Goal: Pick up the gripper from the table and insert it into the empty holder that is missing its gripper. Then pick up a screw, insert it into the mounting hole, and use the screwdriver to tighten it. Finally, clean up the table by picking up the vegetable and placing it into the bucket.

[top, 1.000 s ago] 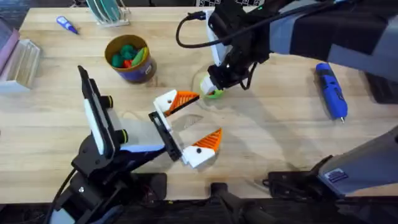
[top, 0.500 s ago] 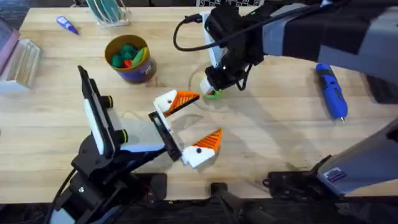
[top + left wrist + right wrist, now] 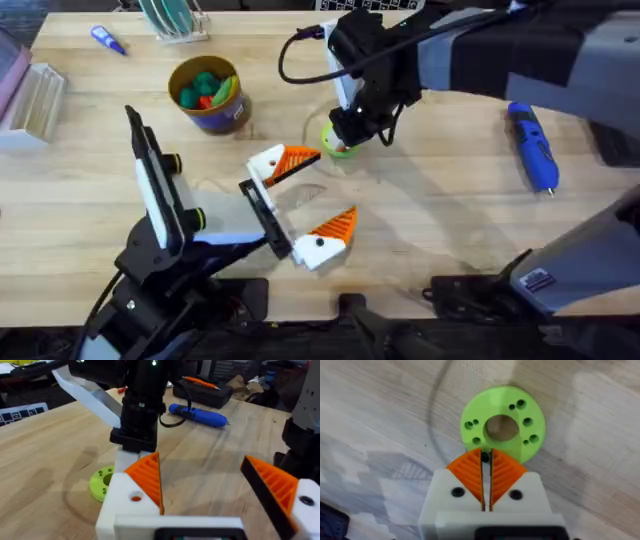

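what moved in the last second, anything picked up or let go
The right end effector shifted slightly toward the table's far side, over the green disc, its orange pads closed together. Nothing was visibly picked up or released. The left end effector, the bucket and the screwdriver stayed where they were.

Light wooden plank counter (image 3: 440, 215) with visible grain, evenly lit from above, soft shadows across the boards. Beyond the far edge in the left wrist view, a dim cluttered room: black case (image 3: 202, 392) with an orange tool on top, a white board with a black-and-white marker pattern at the side.
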Tool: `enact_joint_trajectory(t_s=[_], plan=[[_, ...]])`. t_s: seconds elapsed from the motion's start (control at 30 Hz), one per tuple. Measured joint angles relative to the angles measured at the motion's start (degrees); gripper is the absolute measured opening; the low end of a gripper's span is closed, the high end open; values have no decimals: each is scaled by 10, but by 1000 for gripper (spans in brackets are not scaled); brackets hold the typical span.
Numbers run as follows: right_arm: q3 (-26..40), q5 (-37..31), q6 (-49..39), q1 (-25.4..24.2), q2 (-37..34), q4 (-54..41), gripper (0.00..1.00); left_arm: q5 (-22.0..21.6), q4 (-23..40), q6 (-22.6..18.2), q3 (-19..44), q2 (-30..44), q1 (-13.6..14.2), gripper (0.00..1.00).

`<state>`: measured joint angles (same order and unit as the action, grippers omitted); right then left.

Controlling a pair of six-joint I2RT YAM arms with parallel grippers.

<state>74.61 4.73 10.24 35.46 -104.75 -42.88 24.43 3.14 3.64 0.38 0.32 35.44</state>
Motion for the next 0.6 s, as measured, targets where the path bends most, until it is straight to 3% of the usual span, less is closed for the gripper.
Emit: enact_joint_trajectory(t_s=[0.1,0.37,0.6], plan=[[0,0,0,0,0,1,12,0,0,0,0,0,0,985],[0,0,-5,-5,0,-5,8,0,0,0,0,0,0,986],[2,0,-17,-43,10,-42,7,0,0,0,0,0,0,985]])
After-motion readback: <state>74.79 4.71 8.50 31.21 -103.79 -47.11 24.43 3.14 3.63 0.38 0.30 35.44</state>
